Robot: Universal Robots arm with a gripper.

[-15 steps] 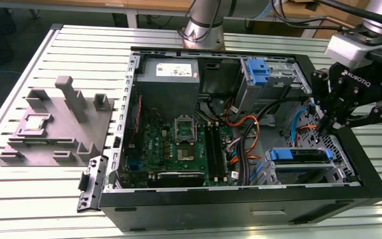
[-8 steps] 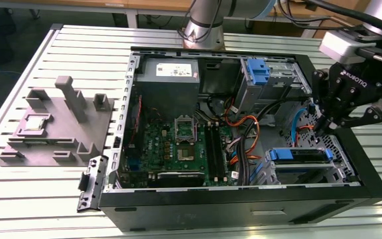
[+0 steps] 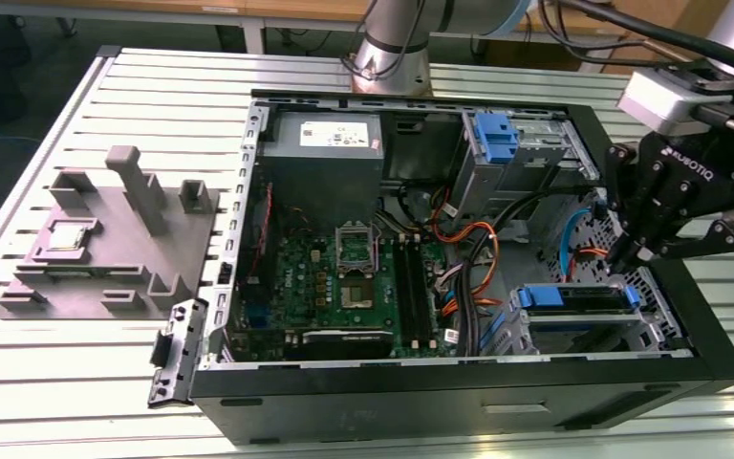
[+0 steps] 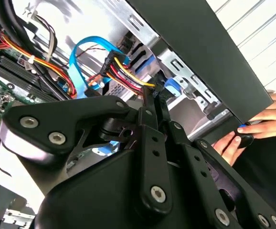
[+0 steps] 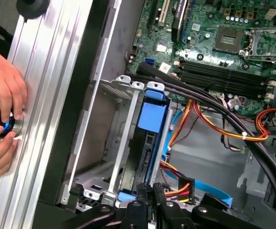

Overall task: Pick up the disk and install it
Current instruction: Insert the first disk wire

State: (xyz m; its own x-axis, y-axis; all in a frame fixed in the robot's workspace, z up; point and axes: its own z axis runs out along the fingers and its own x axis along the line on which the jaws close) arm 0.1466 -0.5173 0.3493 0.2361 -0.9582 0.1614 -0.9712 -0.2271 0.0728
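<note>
The black gripper (image 3: pixel 631 256) hangs inside the open computer case (image 3: pixel 469 382), at the exterior view's right, just above the lower drive cage (image 3: pixel 584 330). In both wrist views its slim black fingers (image 4: pixel 153 102) stand close together, tips almost meeting, with nothing visibly clamped between them; contact with the parts below cannot be confirmed.

The disk (image 5: pixel 150 152) sits edge-on in the grey sheet-metal cage (image 5: pixel 111 138), held by smooth blue plastic rails and capped by a rectangular blue tab (image 5: pixel 153 117). In the exterior view the same blue-railed unit (image 3: pixel 572 298) lies in the case's near corner, directly under the gripper.

Bundled red, yellow, orange and black wires (image 5: pixel 219 126) and a flat blue ribbon cable (image 4: pixel 78 59) run beside the cage. The green motherboard (image 3: pixel 341 287) covers part of the case floor. A second blue-railed bay (image 3: pixel 497 139) stands at the far wall.

The case rests on a ribbed aluminium counter (image 3: pixel 61 382), beside a grey moulded fixture (image 3: pixel 112 239) carrying a small square chip (image 3: pixel 68 236). A person's hands (image 5: pixel 2 114) grip a small black object at the counter edge.
</note>
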